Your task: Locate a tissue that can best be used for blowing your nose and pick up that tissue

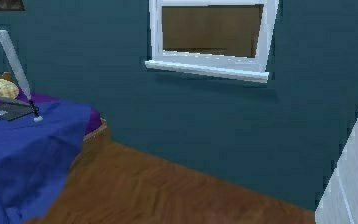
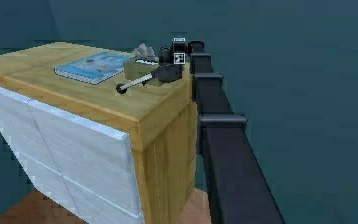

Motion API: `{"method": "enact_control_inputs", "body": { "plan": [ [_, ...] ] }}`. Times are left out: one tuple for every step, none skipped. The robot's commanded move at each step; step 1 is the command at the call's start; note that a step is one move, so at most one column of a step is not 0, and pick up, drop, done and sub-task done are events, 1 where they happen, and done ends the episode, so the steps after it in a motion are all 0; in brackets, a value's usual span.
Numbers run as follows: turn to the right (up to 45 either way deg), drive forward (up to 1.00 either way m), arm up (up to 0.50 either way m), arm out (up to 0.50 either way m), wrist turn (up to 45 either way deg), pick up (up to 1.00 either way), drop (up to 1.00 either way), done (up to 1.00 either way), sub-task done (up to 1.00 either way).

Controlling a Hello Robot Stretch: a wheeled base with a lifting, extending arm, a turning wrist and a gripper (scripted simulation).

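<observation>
The tool (image 2: 137, 82) sits at the far end of the dark arm (image 2: 227, 140), above the wooden top of a counter (image 2: 82, 95) with white drawer fronts. Its thin fingers (image 2: 125, 87) point toward the arm side view's left, low over the wood. Directly behind the tool, and seemingly against its dark body, a tan tissue box (image 2: 140, 60) stands on the counter with a pale grey tuft of tissue rising from its top. Whether the tool touches the box or merely hangs beside it cannot be told, and with the box standing on the counter right at the tool, I cannot tell whether it has hold of anything. To the left of the tool and the box, near them on the same wooden top, a blue book (image 2: 92, 68) lies flat. A small white marker square (image 2: 179, 45) shows on the tool's own dark wrist.

In the forward view, a bed (image 1: 27, 150) with a blue and purple cover fills the lower left; a pale baseball bat (image 1: 17, 70) leans across it, and a small dark flat item (image 1: 9, 113) lies by its lower end. A white-framed window (image 1: 212, 35) is set in the teal wall above a wooden floor (image 1: 167, 190)
</observation>
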Motion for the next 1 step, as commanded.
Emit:
{"method": "enact_control_inputs", "body": {
  "plan": [
    [0.0, 0.0, 0.0, 0.0, 33.0, 0.0, 0.0, 0.0, 0.0]
  ]
}}
